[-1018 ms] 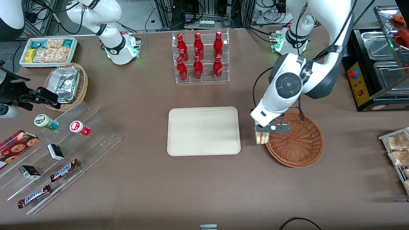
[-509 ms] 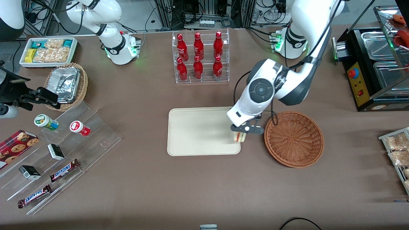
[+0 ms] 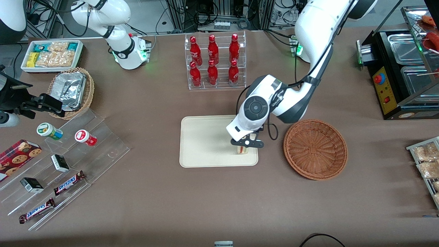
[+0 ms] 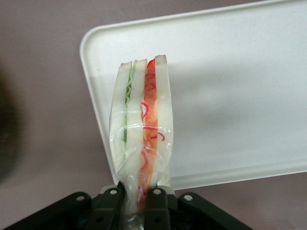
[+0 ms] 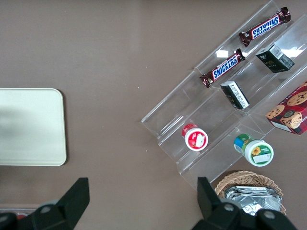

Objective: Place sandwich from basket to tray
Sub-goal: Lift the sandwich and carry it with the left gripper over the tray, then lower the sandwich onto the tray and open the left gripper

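Over the tray's [image 3: 205,144] 4 o'clock corner, gripper [image 3: 247,143] pinches the wrapped sandwich [image 4: 141,139], hanging edge-down, apparently not yet touching. Basket [image 3: 315,149] at 3 o'clock now empty. Transfer nearly done; remaining: lower, let go, withdraw.

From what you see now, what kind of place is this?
Probably a lab mock-up of a snack shop: a rack of red bottles, Snickers bars on clear steps, cables around. The gripper holds a sandwich above a tray, beside a basket.
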`<state>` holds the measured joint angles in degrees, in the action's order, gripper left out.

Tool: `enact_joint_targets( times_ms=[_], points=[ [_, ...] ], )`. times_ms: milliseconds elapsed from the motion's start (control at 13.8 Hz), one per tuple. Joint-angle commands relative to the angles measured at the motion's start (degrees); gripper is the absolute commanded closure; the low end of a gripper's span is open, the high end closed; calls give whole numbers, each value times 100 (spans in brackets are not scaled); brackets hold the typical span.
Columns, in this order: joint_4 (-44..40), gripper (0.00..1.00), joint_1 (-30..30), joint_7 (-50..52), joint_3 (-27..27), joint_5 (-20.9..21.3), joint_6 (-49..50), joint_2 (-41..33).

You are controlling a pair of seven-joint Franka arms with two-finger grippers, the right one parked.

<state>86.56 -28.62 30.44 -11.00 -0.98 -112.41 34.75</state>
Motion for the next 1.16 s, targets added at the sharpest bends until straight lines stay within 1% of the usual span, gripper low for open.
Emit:
enact_joint_targets(
  times_ms=[0,145,436,655,800,1018,1091],
  points=[
    [-560,100,-152,207,36,19,96,461],
    [-710,100,-231,409,54,28,-8,663],
    [-720,100,-328,568,80,45,-316,831],
    [-719,100,-390,796,80,291,-413,945],
    [-711,100,-398,832,71,335,-571,998],
    [-711,34,-407,806,80,353,-572,1016],
    [-711,11,-416,788,80,370,-572,1025]
  ],
)
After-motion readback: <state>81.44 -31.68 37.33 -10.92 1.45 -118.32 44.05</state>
